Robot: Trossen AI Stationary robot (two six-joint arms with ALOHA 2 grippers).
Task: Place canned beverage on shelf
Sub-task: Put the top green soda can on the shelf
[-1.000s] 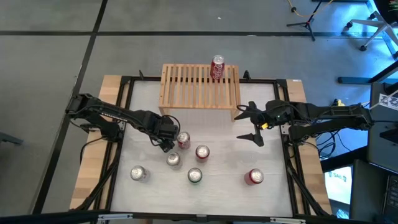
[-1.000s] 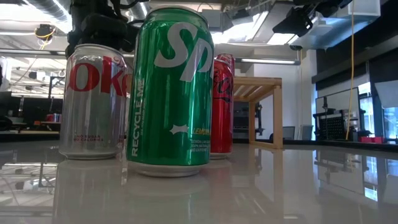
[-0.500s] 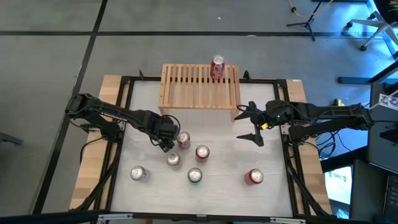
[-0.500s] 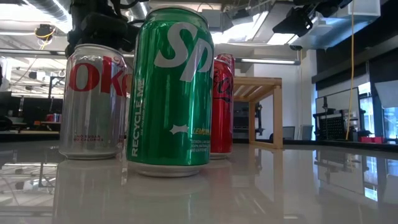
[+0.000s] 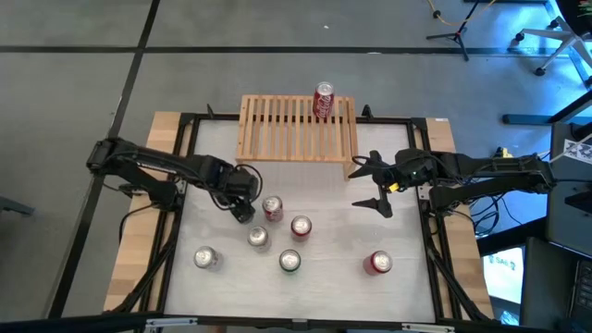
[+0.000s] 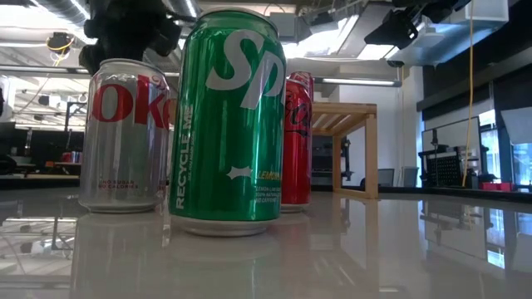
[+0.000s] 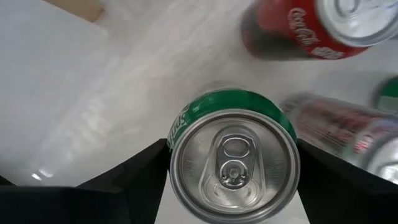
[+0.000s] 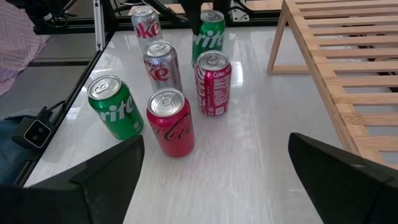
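The left pincer hangs over the middle-left of the white desk, straddling an upright green Sprite can — its two dark fingers stand on either side of the can's silver top, close to its sides, though whether they press on it cannot be told. Just beside that can stand a red Coca-Cola can and a silver Diet Coke can, with another silver can, a second green can and a red can farther toward the near edge. The shelf sits at the far side of the desk, and one red can already stands upright on its slatted top near the right end. The right pincer waits near the shelf's right leg — jaws spread wide, holding nothing.
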